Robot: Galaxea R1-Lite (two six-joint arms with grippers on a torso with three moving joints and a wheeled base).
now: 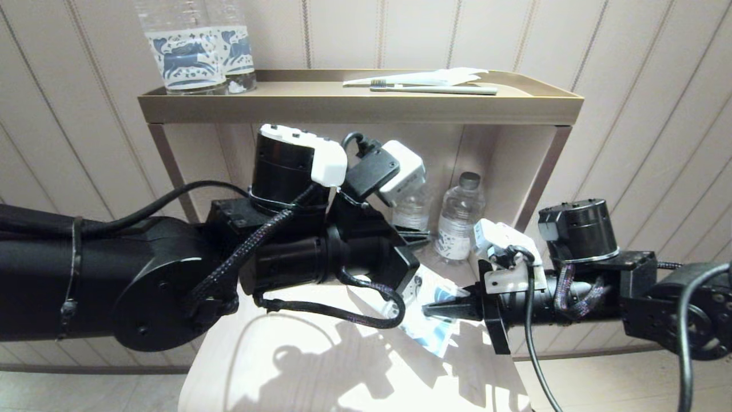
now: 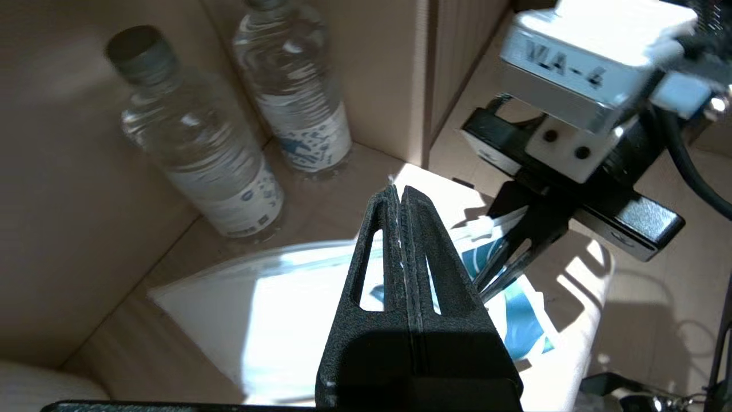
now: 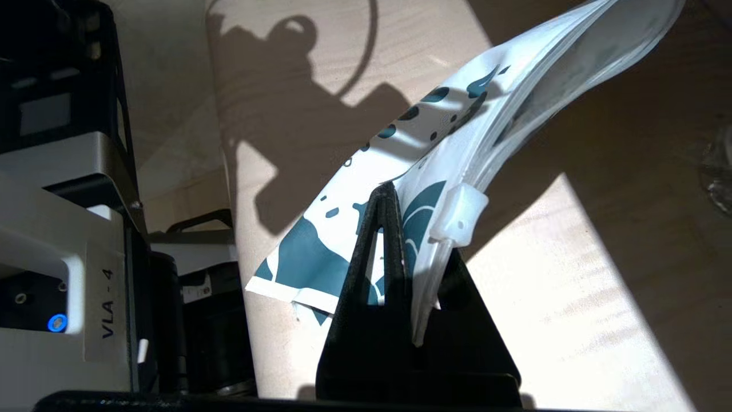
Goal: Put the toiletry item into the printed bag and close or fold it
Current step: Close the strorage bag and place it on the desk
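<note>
The printed bag (image 3: pixel 366 229) is held up off the pale bench (image 1: pixel 320 366) by the right gripper. The right gripper (image 3: pixel 417 229) is pinched on its edge beside the white zip slider (image 3: pixel 460 212). The left gripper (image 2: pixel 400 200) is pressed together, clear of the bag. A white toothbrush (image 1: pixel 440 89) lies on the upper shelf (image 1: pixel 354 109), well apart.

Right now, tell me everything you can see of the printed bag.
The printed bag is a flat pouch of thin, translucent white plastic with teal and blue leaf shapes and dots. A white slider sits on its zip edge. It is held up off the pale wooden table, slanting. The right gripper is clamped on it beside the slider, and the left gripper is pinched shut clear of the bag. What is inside cannot be seen.
</note>
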